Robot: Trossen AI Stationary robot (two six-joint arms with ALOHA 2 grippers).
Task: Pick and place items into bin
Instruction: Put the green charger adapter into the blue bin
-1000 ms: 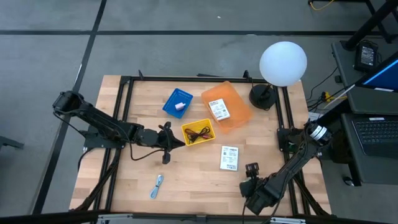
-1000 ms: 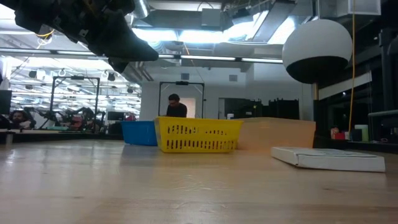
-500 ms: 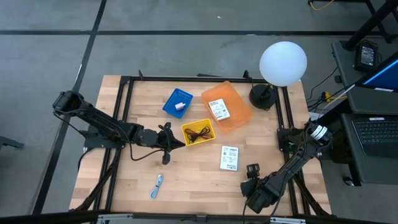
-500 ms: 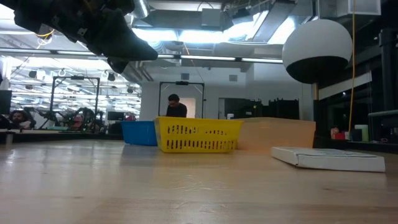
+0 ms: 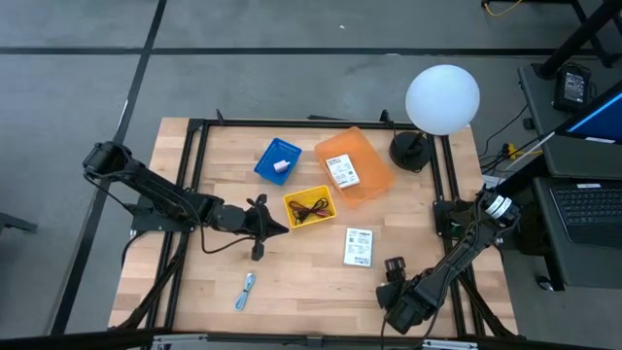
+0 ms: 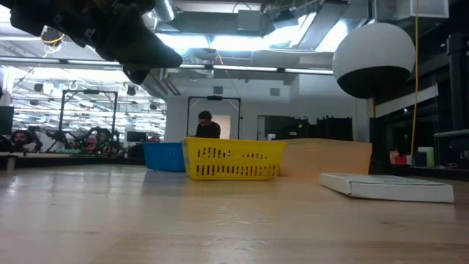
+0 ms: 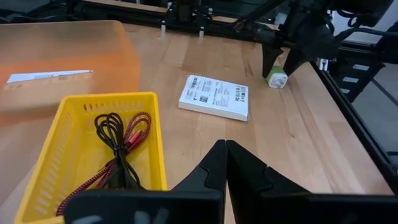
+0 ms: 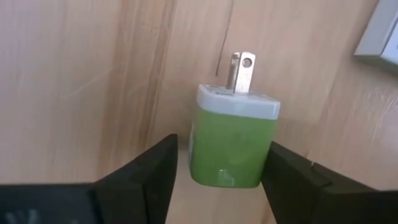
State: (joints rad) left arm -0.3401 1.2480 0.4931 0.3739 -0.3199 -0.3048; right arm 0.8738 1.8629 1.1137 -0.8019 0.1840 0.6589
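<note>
Risk of slipping: green charger plug (image 8: 233,140) on bare tabletop (image 5: 301,292) near the front right corner, between open right pincer (image 8: 217,180) fingers, not yet clamped. Could skid or tip if closed off-centre. Left pincer (image 7: 225,163) shut, empty, beside yellow basket (image 7: 56,162).

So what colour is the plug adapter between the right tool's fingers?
Green plug adapter with a white top, clearest in the right wrist view.
</note>
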